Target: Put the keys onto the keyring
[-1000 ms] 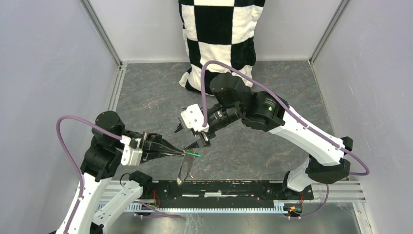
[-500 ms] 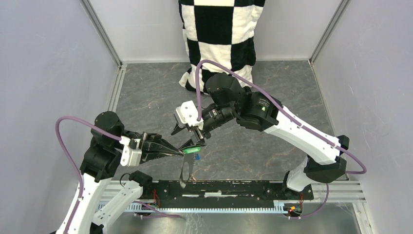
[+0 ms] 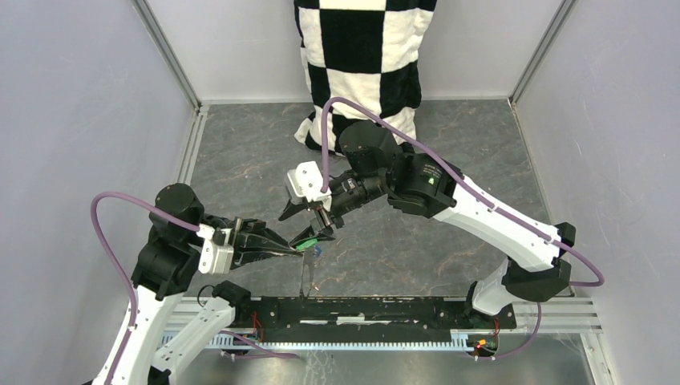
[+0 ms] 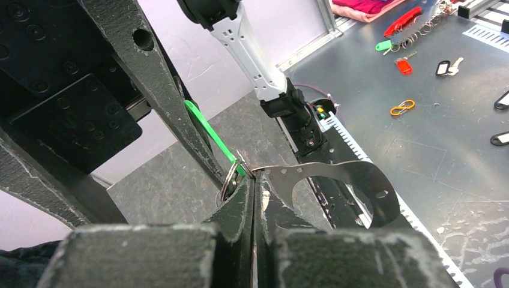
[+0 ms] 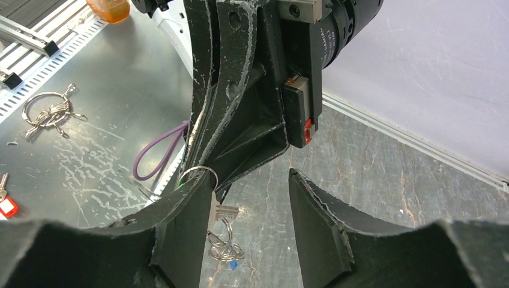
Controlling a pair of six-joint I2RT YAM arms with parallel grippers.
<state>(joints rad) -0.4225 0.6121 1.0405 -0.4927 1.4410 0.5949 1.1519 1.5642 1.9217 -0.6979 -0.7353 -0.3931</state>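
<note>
The right hand [image 3: 295,227] has moved in against the left hand [image 3: 293,250], jaws narrower yet apart, beside the green key [image 4: 207,135]. The left hand stays clenched on the keyring [image 4: 336,180], held above the surface [image 3: 240,168]; threading seems underway

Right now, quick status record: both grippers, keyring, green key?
left gripper: shut on the keyring, where the strap meets its silver ring
right gripper: open, nothing between the jaws, one finger at the silver ring
keyring: strap hangs from the left gripper
green key: at the silver ring, lying along a right finger; whether it is threaded on cannot be told
</note>
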